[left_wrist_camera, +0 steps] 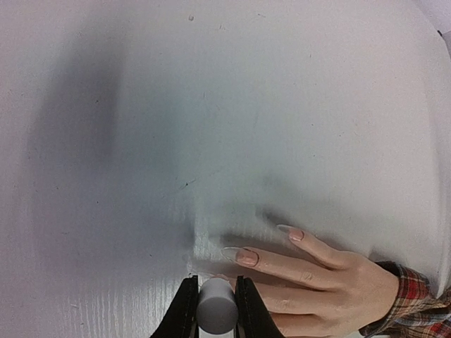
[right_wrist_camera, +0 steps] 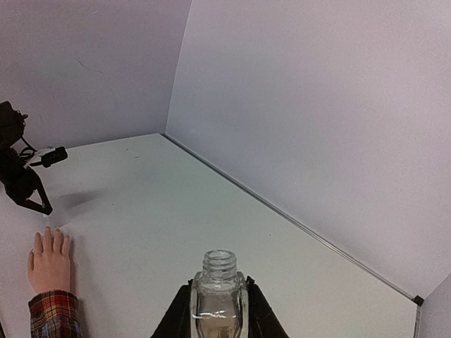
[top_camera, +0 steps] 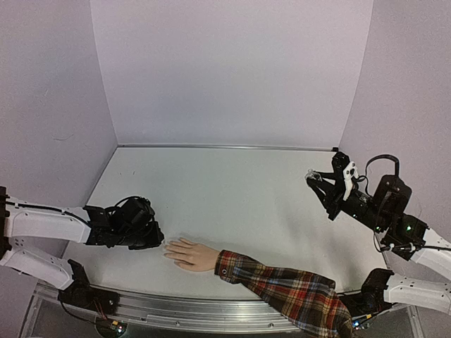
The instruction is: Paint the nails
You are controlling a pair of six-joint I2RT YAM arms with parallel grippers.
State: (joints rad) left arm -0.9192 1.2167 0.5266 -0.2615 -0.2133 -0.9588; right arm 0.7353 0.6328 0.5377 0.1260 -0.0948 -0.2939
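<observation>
The nails (left_wrist_camera: 248, 257) of a hand (left_wrist_camera: 331, 282) flat on the surface (left_wrist_camera: 211, 105) sit just beside the left pincer (left_wrist_camera: 215, 290), closed on a grey cap (left_wrist_camera: 215, 313). They look hard and slick: stroke lightly, never grip. Farther off, the right pincer (right_wrist_camera: 217, 289) clamps a fragile open glass bottle (right_wrist_camera: 218, 313).

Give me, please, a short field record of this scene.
hand: flat on table, palm down, plaid sleeve
nails: long; fresh paint cannot be told
left gripper: shut on grey cylinder, close by the hand
right gripper: shut on clear bottle, uncapped, held above the table
</observation>
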